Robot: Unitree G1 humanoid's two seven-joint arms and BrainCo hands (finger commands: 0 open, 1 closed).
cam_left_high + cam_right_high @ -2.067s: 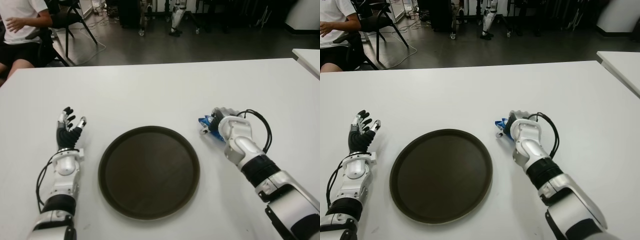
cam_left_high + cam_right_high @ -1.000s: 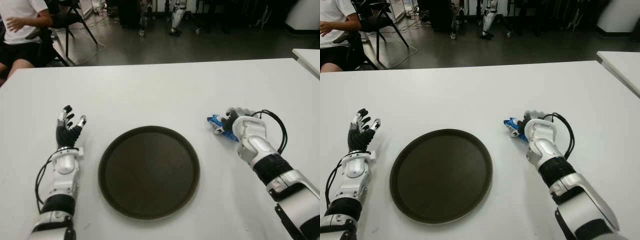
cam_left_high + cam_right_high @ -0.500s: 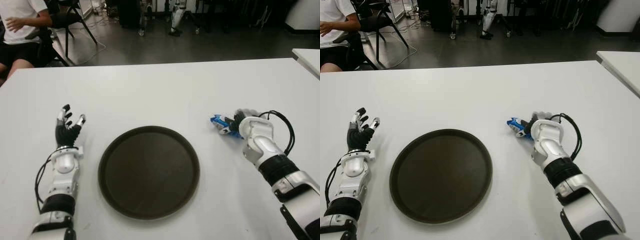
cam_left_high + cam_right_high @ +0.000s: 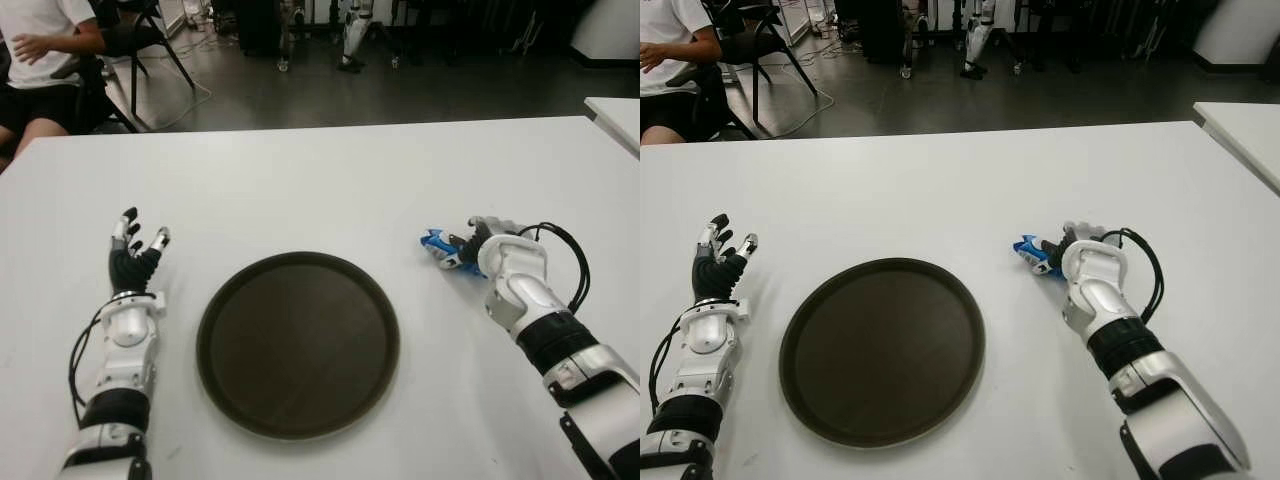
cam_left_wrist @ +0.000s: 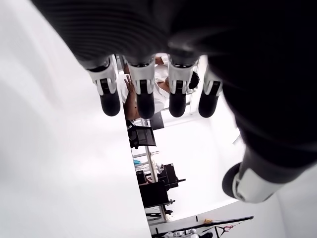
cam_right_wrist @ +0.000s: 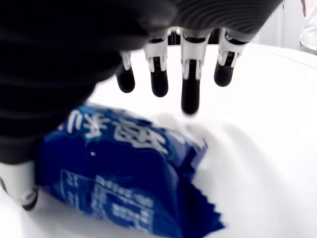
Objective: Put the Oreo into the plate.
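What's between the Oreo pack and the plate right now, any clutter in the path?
Nothing visible. The Oreo pack lies on the white table at the right hand, to the right of the plate; only bare tabletop separates them. The left hand shows on the plate's far left side.

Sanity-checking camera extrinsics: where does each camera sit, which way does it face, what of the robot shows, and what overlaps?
Left eye: head, looking forward and down at the white table; both arms, left hand, right hand, plate.
Right eye: same, slightly offset.
Left wrist: on the left arm, past spread fingers toward the room.
Right wrist: on the right arm, fingers over the Oreo packet.
Shared: the Oreo packet and right hand appear in the eye views and the right wrist view.
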